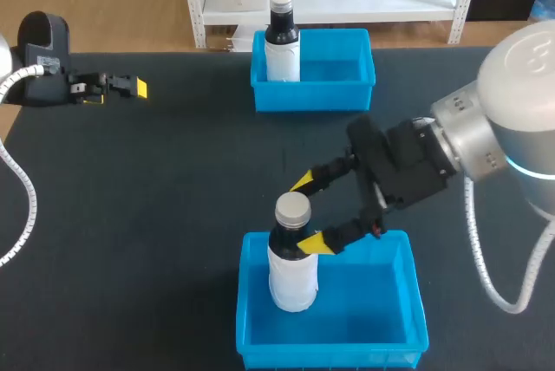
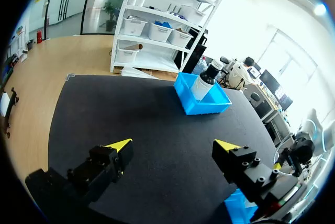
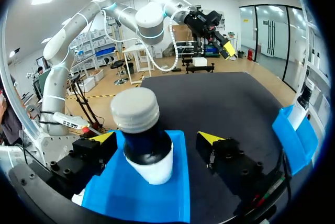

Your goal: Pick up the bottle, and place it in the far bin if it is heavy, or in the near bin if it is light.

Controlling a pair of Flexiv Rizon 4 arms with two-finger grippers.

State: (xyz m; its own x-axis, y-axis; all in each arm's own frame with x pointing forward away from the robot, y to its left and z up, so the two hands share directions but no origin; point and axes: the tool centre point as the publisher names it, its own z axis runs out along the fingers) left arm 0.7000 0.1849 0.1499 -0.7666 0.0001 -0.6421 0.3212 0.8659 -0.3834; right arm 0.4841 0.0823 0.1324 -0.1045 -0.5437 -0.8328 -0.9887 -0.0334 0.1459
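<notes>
A bottle (image 1: 292, 258) with a grey cap, dark neck and white label stands upright in the left part of the near blue bin (image 1: 329, 355). My right gripper (image 1: 309, 213) is open, one yellow-tipped finger on each side of the bottle's neck. In the right wrist view the bottle (image 3: 141, 135) rises between the fingers of the right gripper (image 3: 158, 138) with gaps on both sides, over the near bin (image 3: 131, 198). My left gripper (image 1: 121, 87) is at the table's far left, open and empty; in its own view the left gripper (image 2: 174, 145) hangs over bare table.
The far blue bin (image 1: 334, 94) at the back middle holds a second bottle (image 1: 282, 42) with a grey cap in its left corner. From the left wrist, this far bin (image 2: 201, 103) lies ahead of the fingers. Black table between the bins is bare.
</notes>
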